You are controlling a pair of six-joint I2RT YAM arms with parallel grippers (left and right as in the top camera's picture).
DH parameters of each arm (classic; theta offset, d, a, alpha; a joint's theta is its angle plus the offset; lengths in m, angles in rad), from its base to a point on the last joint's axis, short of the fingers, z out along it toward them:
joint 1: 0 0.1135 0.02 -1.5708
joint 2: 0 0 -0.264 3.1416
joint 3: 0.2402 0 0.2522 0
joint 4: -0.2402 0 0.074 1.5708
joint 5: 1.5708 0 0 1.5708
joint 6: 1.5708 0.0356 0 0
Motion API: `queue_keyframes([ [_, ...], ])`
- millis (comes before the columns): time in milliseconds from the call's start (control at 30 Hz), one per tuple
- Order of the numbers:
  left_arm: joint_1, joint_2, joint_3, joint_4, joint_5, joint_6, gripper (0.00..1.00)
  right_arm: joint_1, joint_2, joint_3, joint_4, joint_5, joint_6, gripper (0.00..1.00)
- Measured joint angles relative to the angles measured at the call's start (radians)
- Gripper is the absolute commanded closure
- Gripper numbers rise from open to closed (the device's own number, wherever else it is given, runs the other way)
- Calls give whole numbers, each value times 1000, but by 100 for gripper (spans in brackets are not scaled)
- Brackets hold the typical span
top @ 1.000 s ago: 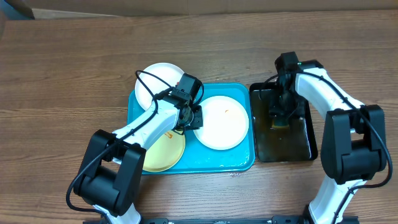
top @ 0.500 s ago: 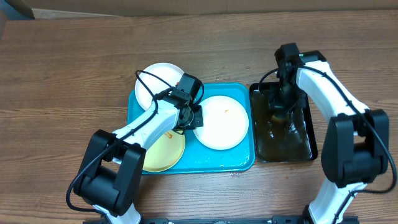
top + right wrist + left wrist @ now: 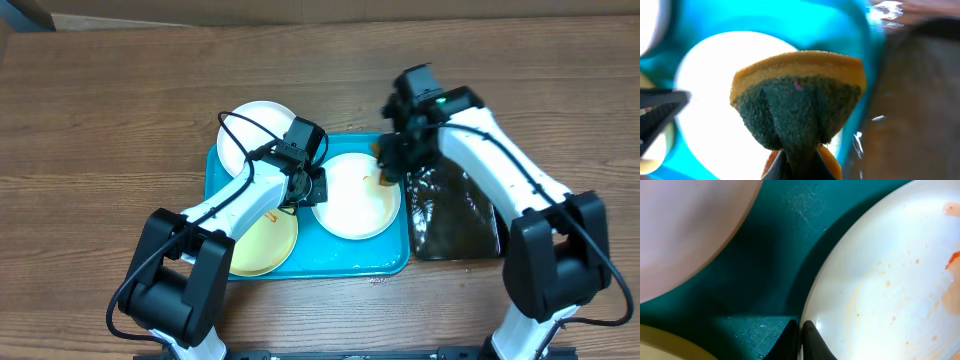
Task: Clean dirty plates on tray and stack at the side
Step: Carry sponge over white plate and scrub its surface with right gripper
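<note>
Left claw [image 3: 312, 188] pinched shut on rim of white plate [image 3: 355, 197] | right claw [image 3: 797, 152] clamps sponge [image 3: 797, 100] above it | risk: scrubbing could pry plate from thin grip

In the tray [image 3: 390, 262], the first plate [image 3: 352, 207] is sitting at 3 o'clock and the second plate [image 3: 262, 248] at 7 o'clock; the third plate [image 3: 262, 118] is overhanging its rim at 11 o'clock. The narrower tray [image 3: 450, 228] is lying just beside it, at 3 o'clock.
</note>
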Motion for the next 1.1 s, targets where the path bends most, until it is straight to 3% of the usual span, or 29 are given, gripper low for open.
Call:
queue_keyframes([
  [300,0,0,0,-3,0,0,92,109,16,-6,58,89,-3,96],
  [667,0,0,0,-4,0,0,92,110,156,-11,121,145,-3,96],
  [1100,0,0,0,-4,0,0,92,110,175,-11,136,149,-13,92],
])
